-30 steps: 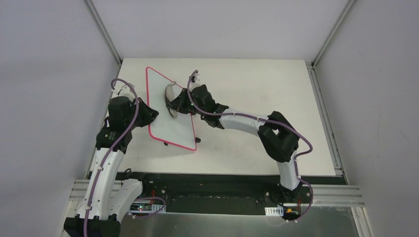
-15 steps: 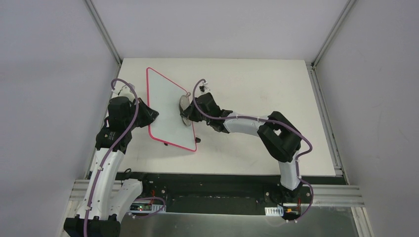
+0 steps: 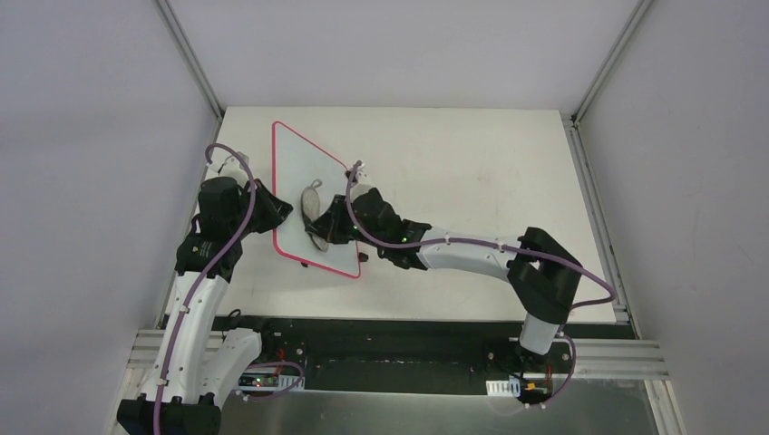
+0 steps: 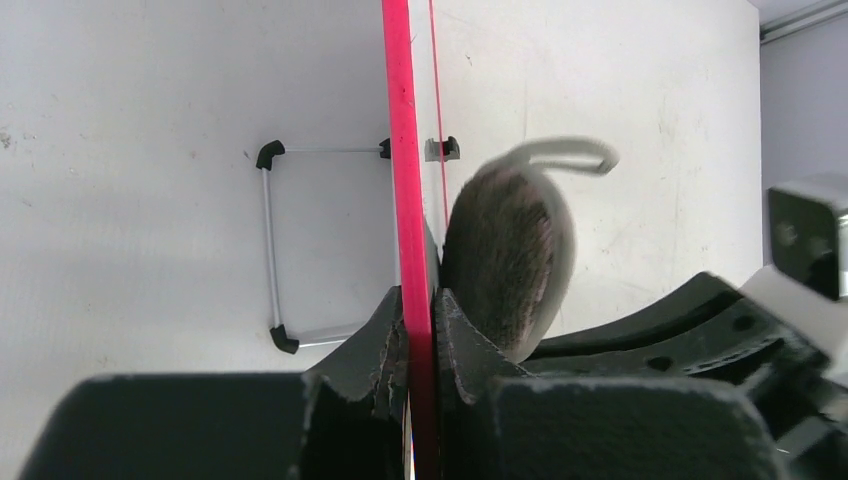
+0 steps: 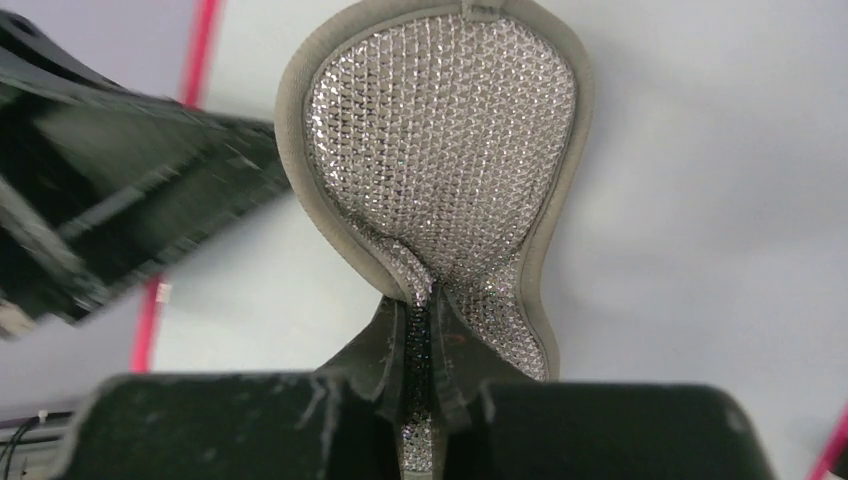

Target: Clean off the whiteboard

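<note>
Leftward over the whiteboard [image 3: 292,168] slid the pad [image 3: 314,216] (right jaws pinching it).

A white table [image 3: 472,181] bears the whiteboard [image 3: 295,168], standing on edge.

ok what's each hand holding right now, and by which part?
Left hand grips the whiteboard by its red frame edge. Right hand pinches the grey pad near its middle.
</note>
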`<control>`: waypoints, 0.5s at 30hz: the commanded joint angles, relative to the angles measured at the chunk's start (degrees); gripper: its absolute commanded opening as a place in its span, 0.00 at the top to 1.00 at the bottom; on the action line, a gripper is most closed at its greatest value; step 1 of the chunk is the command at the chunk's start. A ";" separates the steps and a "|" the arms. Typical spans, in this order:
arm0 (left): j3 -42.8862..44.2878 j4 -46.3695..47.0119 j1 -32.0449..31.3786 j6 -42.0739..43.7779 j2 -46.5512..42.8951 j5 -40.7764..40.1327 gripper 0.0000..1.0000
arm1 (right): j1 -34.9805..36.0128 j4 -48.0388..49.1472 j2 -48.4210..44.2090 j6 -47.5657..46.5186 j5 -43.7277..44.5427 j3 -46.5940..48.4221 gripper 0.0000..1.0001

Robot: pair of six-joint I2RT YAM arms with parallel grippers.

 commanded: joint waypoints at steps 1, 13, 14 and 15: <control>-5.02 -11.38 -2.32 8.65 3.31 4.14 1.00 | 0.22 1.60 -2.27 2.98 -2.32 -10.73 1.00; -4.87 -11.48 -2.32 8.48 3.81 4.37 1.00 | 1.74 -2.32 -4.64 1.65 3.68 -14.40 1.00; -4.89 -11.48 -2.32 8.43 3.77 4.38 1.00 | 2.94 -4.04 -4.62 0.83 4.01 -12.29 1.00; -4.89 -11.48 -2.32 8.48 3.78 4.32 1.00 | 3.75 -5.10 -4.59 -0.17 4.07 -10.05 1.00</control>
